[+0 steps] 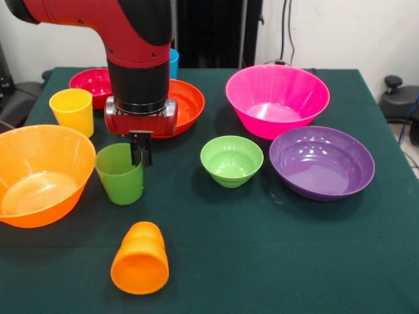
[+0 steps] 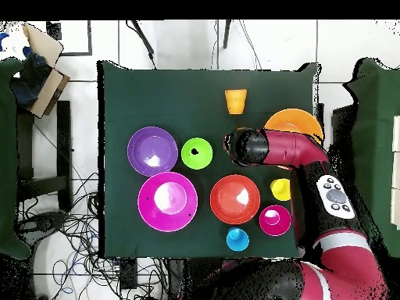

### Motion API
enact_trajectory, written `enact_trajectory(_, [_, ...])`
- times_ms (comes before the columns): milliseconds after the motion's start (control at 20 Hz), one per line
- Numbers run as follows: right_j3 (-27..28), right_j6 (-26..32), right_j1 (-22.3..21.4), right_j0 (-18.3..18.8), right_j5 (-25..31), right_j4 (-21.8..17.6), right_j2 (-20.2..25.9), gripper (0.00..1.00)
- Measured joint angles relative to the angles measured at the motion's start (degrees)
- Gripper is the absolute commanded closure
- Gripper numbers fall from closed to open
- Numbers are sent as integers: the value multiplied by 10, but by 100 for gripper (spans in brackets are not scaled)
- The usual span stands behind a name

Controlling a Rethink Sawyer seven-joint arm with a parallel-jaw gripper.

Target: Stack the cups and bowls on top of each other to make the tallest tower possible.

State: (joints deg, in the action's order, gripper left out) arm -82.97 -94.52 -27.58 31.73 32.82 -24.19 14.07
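One camera sits raised across the surface [image 1: 275, 261] from the robot, facing it and tilted well down, near enough that the front edge is cut off and the arm [image 1: 131, 39] fills the top left. The other hangs high above, looking straight down, far enough to take in the whole surface [image 2: 125, 94], the floor with its cables and the arm [image 2: 312, 156]. Both share the green top with its bowls and cups, but turned half round: the orange cup [image 1: 139, 258] nearest the front camera lies near the overhead picture's top [image 2: 235, 101].
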Motion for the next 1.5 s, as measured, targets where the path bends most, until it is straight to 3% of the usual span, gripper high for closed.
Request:
enact_trajectory(300, [8,0,-7,-10,36,5,0,100])
enact_trajectory(1000, [33,0,-47,-15,201,43,4,100])
enact_trajectory(1500, [74,0,-67,-14,212,43,5,100])
